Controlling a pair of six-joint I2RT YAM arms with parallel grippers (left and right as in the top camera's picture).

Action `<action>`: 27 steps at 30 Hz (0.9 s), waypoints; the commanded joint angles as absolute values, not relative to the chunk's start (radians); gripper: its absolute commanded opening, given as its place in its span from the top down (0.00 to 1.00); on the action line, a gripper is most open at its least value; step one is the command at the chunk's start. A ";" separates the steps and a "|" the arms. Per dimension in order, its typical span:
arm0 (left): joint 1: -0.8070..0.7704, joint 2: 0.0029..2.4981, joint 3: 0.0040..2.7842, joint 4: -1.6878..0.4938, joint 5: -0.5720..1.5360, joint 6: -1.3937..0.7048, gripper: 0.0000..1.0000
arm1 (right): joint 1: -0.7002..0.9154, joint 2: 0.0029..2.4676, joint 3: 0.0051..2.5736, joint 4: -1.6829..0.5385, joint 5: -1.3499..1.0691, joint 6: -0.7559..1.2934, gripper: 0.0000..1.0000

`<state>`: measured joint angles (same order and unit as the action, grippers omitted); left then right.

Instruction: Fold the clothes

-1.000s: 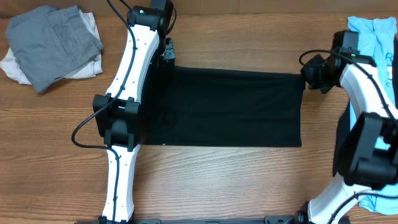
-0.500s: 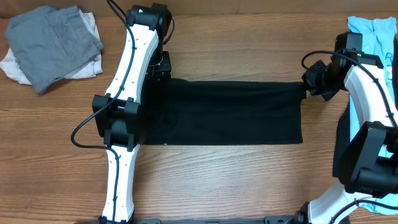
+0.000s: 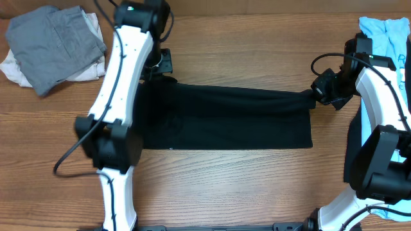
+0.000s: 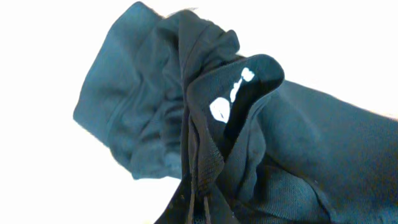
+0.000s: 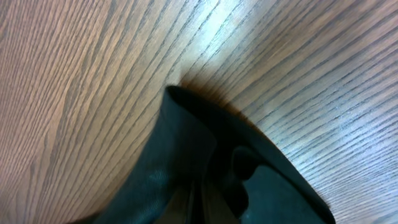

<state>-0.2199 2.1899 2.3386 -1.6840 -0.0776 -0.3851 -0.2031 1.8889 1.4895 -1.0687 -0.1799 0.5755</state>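
Note:
The black T-shirt (image 3: 231, 122) of the clothes lies across the middle of the wooden table. Its far edge is raised and stretched between my two grippers. My left gripper (image 3: 154, 76) is shut on the far-left corner. In the left wrist view the bunched black cloth (image 4: 186, 112) with a white neck label (image 4: 221, 109) hangs from the left gripper (image 4: 199, 211). My right gripper (image 3: 313, 96) is shut on the far-right corner. The right wrist view shows dark fabric (image 5: 174, 155) pinched in the right gripper (image 5: 205, 205) just above the wood.
A pile of grey fabric (image 3: 54, 35) lies over a white piece (image 3: 16, 69) at the back left. A light-blue shirt (image 3: 385, 32) lies at the back right, partly under my right arm. Bare wood (image 3: 225, 186) runs along the table's front.
Both grippers have drawn the shirt's far edge toward the front, so the flat black area is narrower. The left arm has risen and swung left. The right gripper moved slightly nearer.

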 commanded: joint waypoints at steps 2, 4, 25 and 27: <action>-0.203 2.115 2.246 -1.690 -0.090 -0.370 0.96 | -0.217 1.863 1.501 -1.077 -0.165 0.582 0.96; -0.203 2.117 2.204 -1.688 -0.090 -0.370 0.96 | -0.217 1.863 1.501 -1.087 -0.167 0.585 0.96; -0.202 2.117 1.895 -1.650 -0.192 -0.446 0.96 | -0.217 1.728 1.478 -1.238 -0.052 0.622 0.96; -0.202 2.117 1.868 -1.641 -0.199 -0.446 0.96 | -0.217 1.728 1.473 -1.235 -0.053 0.622 0.96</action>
